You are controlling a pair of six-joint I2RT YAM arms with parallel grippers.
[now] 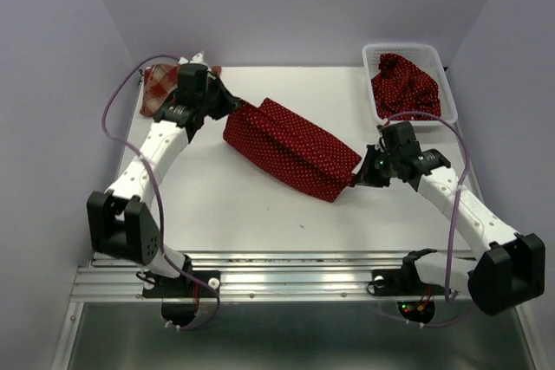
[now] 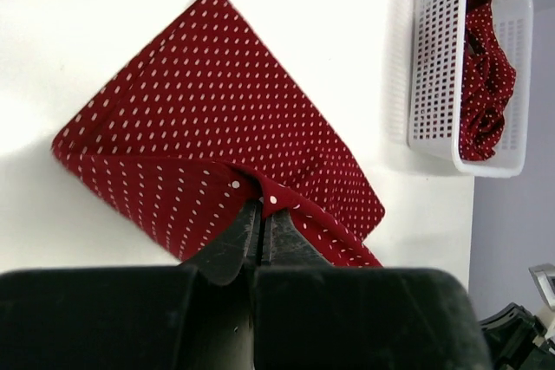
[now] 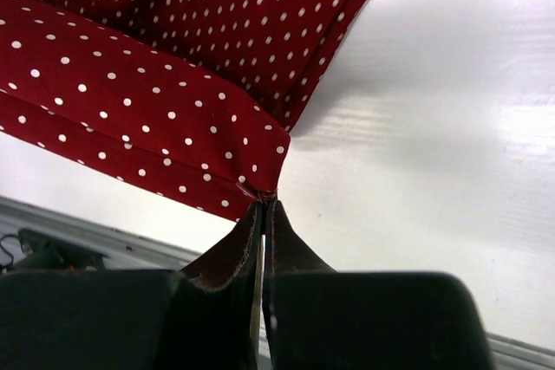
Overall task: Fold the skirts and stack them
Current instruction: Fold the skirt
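A dark red dotted skirt (image 1: pixel 290 146) lies stretched across the middle of the white desk (image 1: pixel 260 223). It is folded into a long band that runs from about 10 o'clock to about 4 o'clock in the top view. The left jaws are pressed together on its 10 o'clock end. In the left wrist view the two black fingers (image 2: pixel 227 244) nip a turned-up fold of the hem, and the rest of the cloth spreads out beyond them toward 12 o'clock. The right jaws are likewise closed tight on the 4 o'clock end, pinching the very corner of the doubled hem. In the right wrist view that corner is raised off the desk and throws a soft shadow toward 3 o'clock. The left arm (image 1: pixel 147 162) reaches in from 7 o'clock and the right arm (image 1: pixel 460 205) from 5 o'clock. A red-and-cream checked skirt (image 1: pixel 160 82) lies at the desk's 10 o'clock corner, partly hidden behind the left arm's wrist. A white mesh basket (image 1: pixel 408 47) stands at the 2 o'clock corner and holds a second dotted skirt (image 1: pixel 404 84), crumpled.
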